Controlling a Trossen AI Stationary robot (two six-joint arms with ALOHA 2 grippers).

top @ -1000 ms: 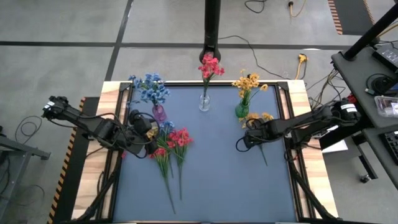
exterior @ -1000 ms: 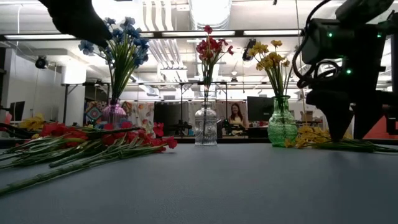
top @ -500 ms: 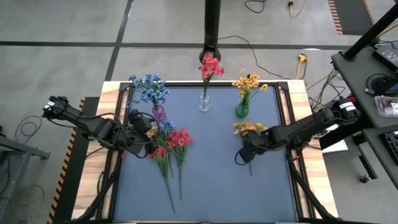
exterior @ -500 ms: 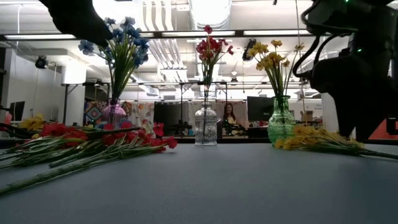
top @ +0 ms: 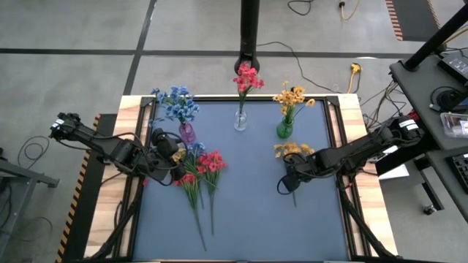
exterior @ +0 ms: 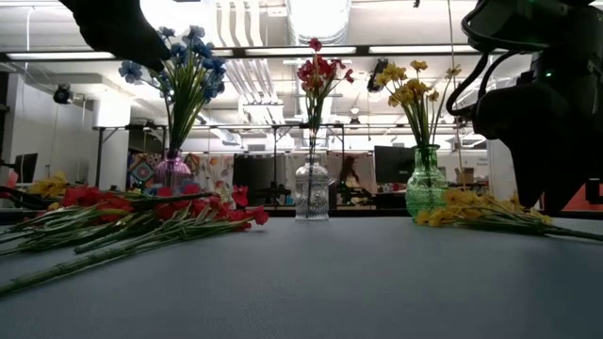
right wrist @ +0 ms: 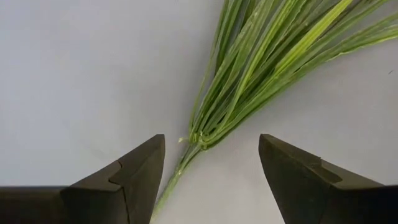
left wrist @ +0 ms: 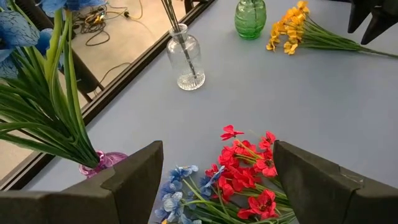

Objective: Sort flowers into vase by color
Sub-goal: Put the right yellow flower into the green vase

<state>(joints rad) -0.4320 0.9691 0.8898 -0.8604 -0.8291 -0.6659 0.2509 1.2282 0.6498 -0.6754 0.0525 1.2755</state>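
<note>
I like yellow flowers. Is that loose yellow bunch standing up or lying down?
Lying down. The yellow bunch lies flat on the table beside the green vase.

Two dark fingers (right wrist: 134, 180) of the right gripper (right wrist: 211, 180) stand apart, one on each side of a thin green stem (right wrist: 177, 177). The stem lies on the grey-blue table surface (right wrist: 74, 74) and spreads into many long green leaves (right wrist: 267, 56). The fingers do not touch the stem.

Two dark jointed arms are showing looped black cables; the left gripper (left wrist: 214, 180) and right gripper (right wrist: 211, 171) are each showing broad, matte charcoal, wedge-shaped fingers.
</note>
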